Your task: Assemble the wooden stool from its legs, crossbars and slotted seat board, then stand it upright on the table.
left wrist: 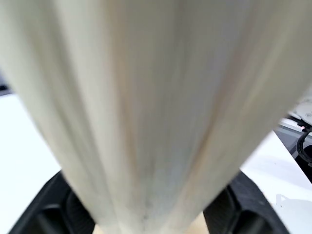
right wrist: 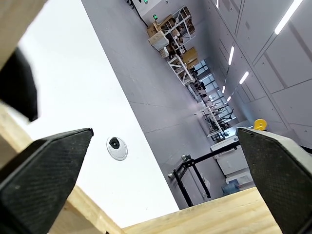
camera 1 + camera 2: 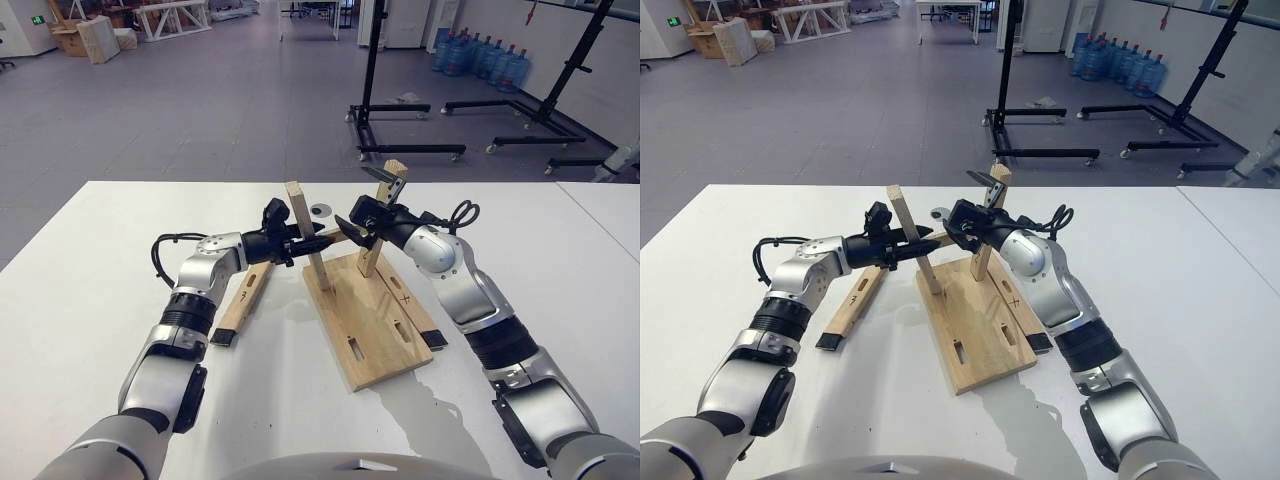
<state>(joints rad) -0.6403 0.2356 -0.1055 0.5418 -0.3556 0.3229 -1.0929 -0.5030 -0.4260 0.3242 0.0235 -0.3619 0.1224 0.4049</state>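
The slotted seat board lies flat on the white table. Two legs stand in it: a left upright leg and a right upright leg. A short crossbar shows between them. My left gripper is shut on the left upright leg, whose pale wood runs between the black fingers. My right gripper is open at the right upright leg, its fingertips wide apart. One loose leg lies left of the board, and another lies along its right edge.
A round grey grommet sits in the table behind the legs. Black wheeled racks stand on the floor beyond the table's far edge. Bare table surface extends left, right and in front of the board.
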